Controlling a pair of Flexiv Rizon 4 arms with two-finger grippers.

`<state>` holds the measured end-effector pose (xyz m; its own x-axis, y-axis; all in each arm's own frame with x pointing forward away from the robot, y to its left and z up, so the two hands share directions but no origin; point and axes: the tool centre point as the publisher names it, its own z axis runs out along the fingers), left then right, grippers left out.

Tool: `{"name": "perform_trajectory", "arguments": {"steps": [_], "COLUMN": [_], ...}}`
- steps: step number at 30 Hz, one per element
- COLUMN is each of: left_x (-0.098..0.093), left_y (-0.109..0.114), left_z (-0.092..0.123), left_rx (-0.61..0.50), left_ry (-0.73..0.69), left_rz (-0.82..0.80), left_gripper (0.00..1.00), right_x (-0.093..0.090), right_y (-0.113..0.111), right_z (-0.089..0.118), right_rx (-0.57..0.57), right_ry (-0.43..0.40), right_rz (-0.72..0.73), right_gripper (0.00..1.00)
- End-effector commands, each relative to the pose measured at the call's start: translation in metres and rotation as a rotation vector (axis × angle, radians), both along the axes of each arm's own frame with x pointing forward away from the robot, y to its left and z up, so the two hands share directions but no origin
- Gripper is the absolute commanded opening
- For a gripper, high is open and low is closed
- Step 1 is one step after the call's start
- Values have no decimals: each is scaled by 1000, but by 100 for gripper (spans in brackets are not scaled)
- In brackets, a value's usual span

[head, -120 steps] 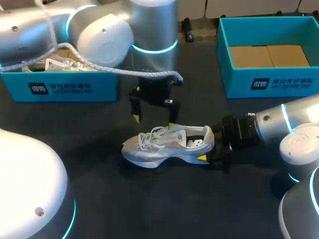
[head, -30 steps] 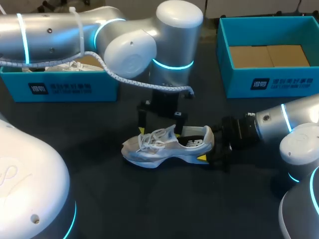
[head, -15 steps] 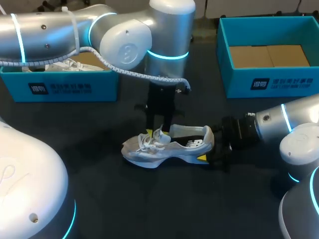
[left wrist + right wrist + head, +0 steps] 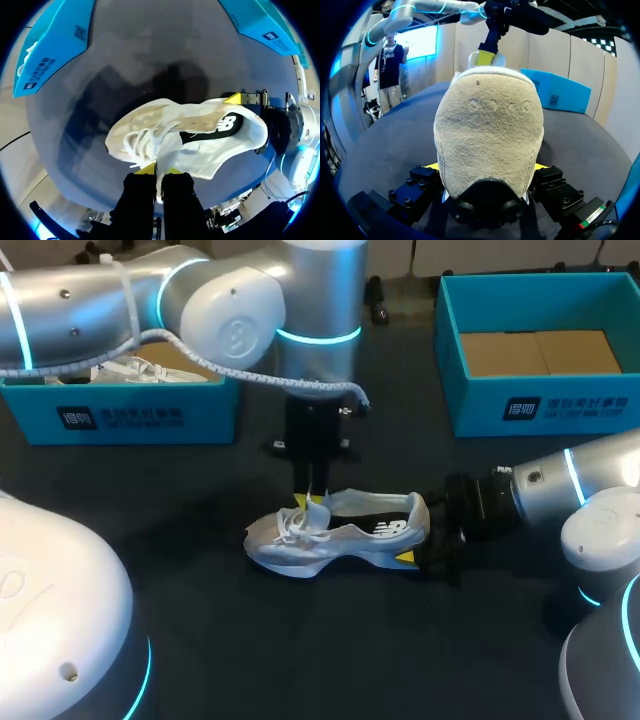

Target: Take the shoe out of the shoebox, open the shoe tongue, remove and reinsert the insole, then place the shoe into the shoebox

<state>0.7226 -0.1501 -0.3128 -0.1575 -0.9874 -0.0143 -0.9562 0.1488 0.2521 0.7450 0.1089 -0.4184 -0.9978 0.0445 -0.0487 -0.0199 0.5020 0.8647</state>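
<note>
White mesh over a pale sole: the shoe (image 4: 340, 532) sits on the dark worktop (image 4: 330, 640), outside both boxes and held between our two hands. Our left hand (image 4: 310, 500) hangs straight above the laces (image 4: 297, 523). Its fingers are narrow and pinch the tongue (image 4: 318, 506), which stands up out of the shoe. Our right hand (image 4: 420, 536) lies level at the heel end and grips the heel from both sides (one yellow tip shows low beside the sole). Behind the left hand stands a teal shoebox (image 4: 130, 418) with another white shoe (image 4: 130, 370) in it. Behind the right hand, well apart from it, a second teal shoebox (image 4: 540, 408) shows a cardboard floor.

From the left wrist we see our left hand (image 4: 158, 171) with its yellow tips almost together and a thin white strip of tongue clamped between them. The shoe (image 4: 200, 145) lies just ahead of the fingers, laces nearest them and heel farthest, where the right hand (image 4: 248, 124) holds it.

From the right wrist, the fuzzy beige heel of the shoe (image 4: 487, 130) fills the gap of our right hand (image 4: 487, 169), with a sliver of yellow tip touching it on either side. Beyond the heel of the shoe, ahead of these fingers and higher up, the left hand (image 4: 486, 56) points down at the tongue.
</note>
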Motion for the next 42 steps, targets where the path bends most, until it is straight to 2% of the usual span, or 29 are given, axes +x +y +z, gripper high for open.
{"name": "perform_trajectory", "arguments": {"steps": [1, 6, 12, 19, 33, 35, 38, 40, 41, 42], "left_x": [-5, -4, -1, 1, 0, 0, 0, 1, 1, 1], "left_y": [23, 42, 58, 65, 79, 81, 82, 83, 84, 84], "left_z": [4, 1, -13, -37, -67, -69, -72, -73, -73, -73], "left_rx": [-36, -54, -40, -32, -44, -45, -42, -39, -41, -42], "left_ry": [-18, -24, -33, -43, -61, -59, -50, -48, -47, -47], "left_rz": [26, 50, 86, 103, 129, 129, 132, 137, 138, 139], "left_gripper": [0, 0, 0, 0, 0, 8, 35, 48, 62, 65], "right_x": [1, 1, 1, 1, 1, 1, 1, 1, 1, 1], "right_y": [1, 1, 1, 1, 1, 1, 1, 1, 1, 1], "right_z": [1, 1, 1, 1, 1, 1, 1, 1, 1, 1], "right_rx": [-5, -5, -5, -5, -5, -5, -5, -5, -5, -5], "right_ry": [1, 1, 1, 1, 1, 1, 1, 1, 1, 1], "right_rz": [0, 0, 0, 0, 0, 0, 0, 0, 0, 0], "right_gripper": [0, 0, 0, 0, 0, 0, 0, 0, 0, 0]}}
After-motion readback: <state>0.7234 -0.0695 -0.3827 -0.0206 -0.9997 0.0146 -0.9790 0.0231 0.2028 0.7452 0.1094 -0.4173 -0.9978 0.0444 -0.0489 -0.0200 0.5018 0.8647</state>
